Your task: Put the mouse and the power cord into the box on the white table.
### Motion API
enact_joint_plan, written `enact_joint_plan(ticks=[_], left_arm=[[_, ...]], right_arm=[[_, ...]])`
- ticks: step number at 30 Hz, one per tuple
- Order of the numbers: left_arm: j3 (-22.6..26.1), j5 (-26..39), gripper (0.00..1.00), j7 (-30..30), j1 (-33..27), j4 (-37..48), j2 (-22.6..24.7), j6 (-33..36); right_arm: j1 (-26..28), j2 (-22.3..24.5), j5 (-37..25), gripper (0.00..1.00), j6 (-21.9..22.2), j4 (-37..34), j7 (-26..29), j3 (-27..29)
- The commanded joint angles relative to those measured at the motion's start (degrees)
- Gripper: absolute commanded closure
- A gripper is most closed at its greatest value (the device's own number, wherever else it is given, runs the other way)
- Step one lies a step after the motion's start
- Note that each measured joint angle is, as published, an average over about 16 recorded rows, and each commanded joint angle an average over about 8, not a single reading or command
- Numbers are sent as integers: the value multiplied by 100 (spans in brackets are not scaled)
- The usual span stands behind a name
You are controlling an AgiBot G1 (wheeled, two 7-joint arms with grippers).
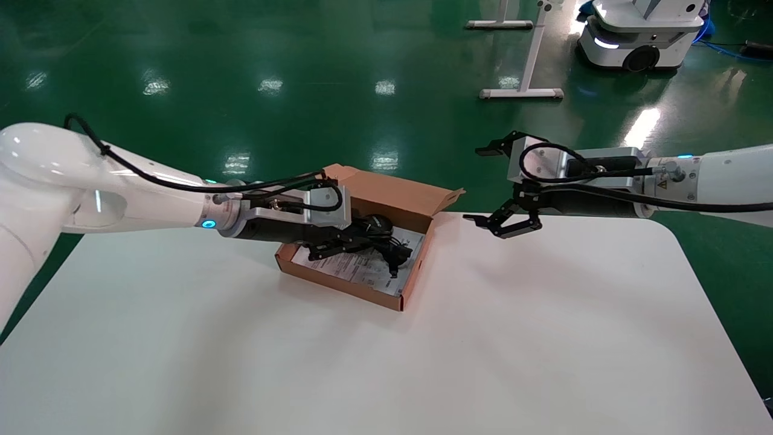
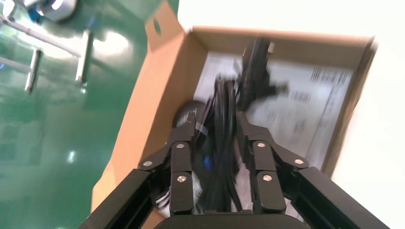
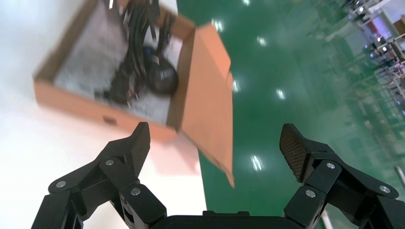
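Left gripper (image 2: pixel 217 143) was seen inside the box (image 1: pixel 416 275), fingers (image 2: pixel 181 162) narrowed on the power cord (image 2: pixel 222 143) — the coiled bundle was held low over the printed sheet lining the bottom. The mouse (image 1: pixel 375 223) was already lying in the box, at the flap side, just beside the bundle. The box sat on the white bench (image 1: pixel 483 338) near its far edge.

Right gripper (image 1: pixel 506 226) was hung above the bench beside the box's open flap, fingers spread wide, nothing held.

Judged step: the cord's release. It would best be lowered until the coil rests on the sheet, fingers opened fully, then lifted straight up — loose loops could snag on a finger or spill over the wall.
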Motion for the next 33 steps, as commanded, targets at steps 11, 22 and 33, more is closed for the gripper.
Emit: enact_joint_plan(ticks=[11,22,33], left_arm=[[-764,-779,0,-904,797,-1360,-835,477],[-1477,-1507,0,-1747,1540,-2630,-1614,922],[-2182,-2227,0,-2582,2276,-3887,-2385,1362]], right_arm=[[-831,612,382,0,-290,1412,1115,792],[-1608,1183,738,0,-561,2731,2157,1532],[-2377,1749,1091,0,-829,4036,3189,2264]])
